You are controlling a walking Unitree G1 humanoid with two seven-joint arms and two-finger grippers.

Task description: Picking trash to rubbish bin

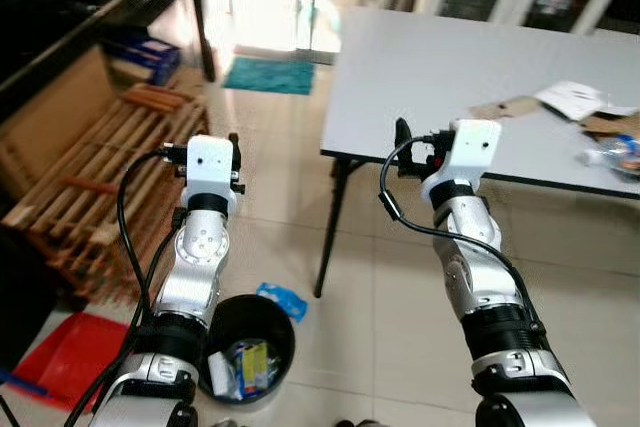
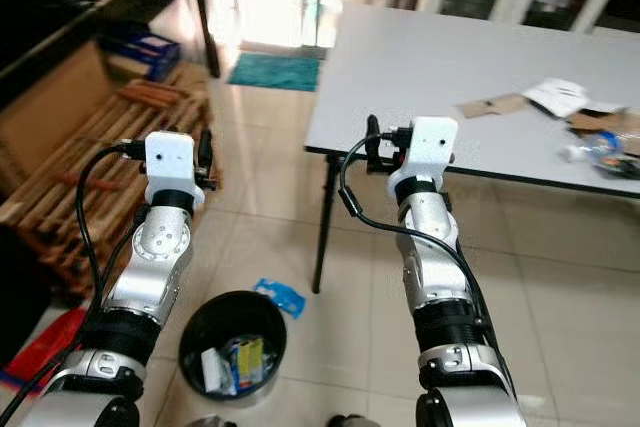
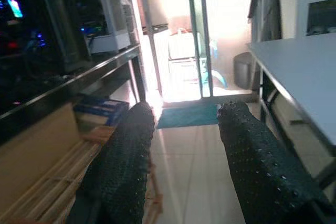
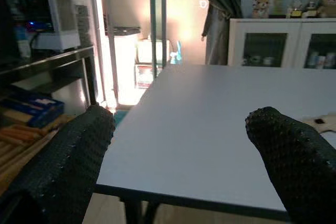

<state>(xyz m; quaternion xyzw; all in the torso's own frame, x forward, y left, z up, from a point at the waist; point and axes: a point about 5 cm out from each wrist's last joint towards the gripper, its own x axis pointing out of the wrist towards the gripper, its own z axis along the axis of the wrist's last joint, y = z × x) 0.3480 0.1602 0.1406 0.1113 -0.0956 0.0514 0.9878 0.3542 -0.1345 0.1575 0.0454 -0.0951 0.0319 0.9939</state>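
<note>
bin (image 1: 250,319) w/ trash on floor by table (image 1: 420,77) — both grippers' fingers (image 3: 126,161) spread, empty.

We see the head pair look forward and down from above both raised arms, onto the table (image 1: 420,57) ahead and the rubbish bin (image 1: 250,342) at the feet. The left wrist camera sights along the parted left gripper (image 3: 181,156) toward the doorway. The right wrist camera sights along the spread right gripper (image 4: 178,156), close over the tabletop. All views share the table.
</note>
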